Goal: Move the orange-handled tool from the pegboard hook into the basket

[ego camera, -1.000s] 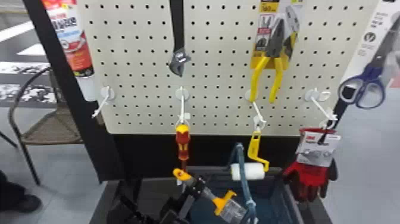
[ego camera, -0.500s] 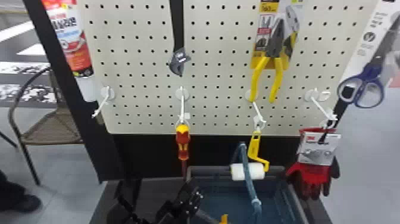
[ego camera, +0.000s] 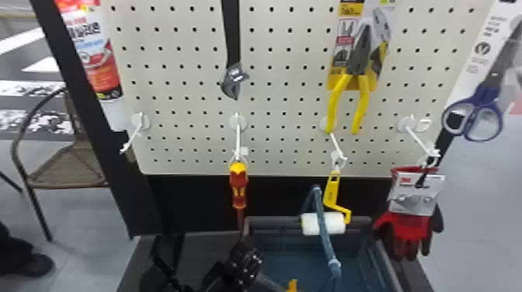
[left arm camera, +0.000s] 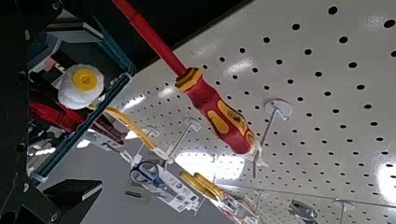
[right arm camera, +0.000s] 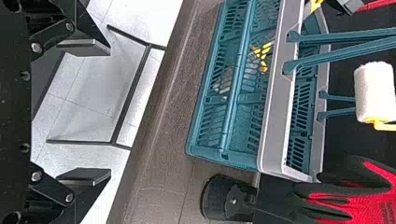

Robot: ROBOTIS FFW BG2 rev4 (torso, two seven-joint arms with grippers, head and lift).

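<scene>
My left gripper (ego camera: 247,261) is at the near left corner of the basket (ego camera: 310,248), below the hanging red-and-yellow screwdriver. In the left wrist view the left gripper (left arm camera: 86,112) stands open with nothing between its fingers. A small orange part of the tool (ego camera: 292,285) shows low in the basket at the bottom edge; the rest of it is out of sight. Through the basket's slats in the right wrist view, yellow-orange pieces (right arm camera: 264,58) are visible inside. The right gripper (right arm camera: 86,112) is open and empty, out to the side of the basket.
The screwdriver (ego camera: 238,186), a paint roller (ego camera: 324,223) and red gloves (ego camera: 411,229) hang on hooks around the basket. Its raised blue handle (ego camera: 325,233) stands in front of the roller. Pliers (ego camera: 361,70) and scissors (ego camera: 474,118) hang higher up.
The orange-handled tool, held above the basket by my left gripper a second ago, has been let go and dropped lower into the basket. That gripper has opened.
</scene>
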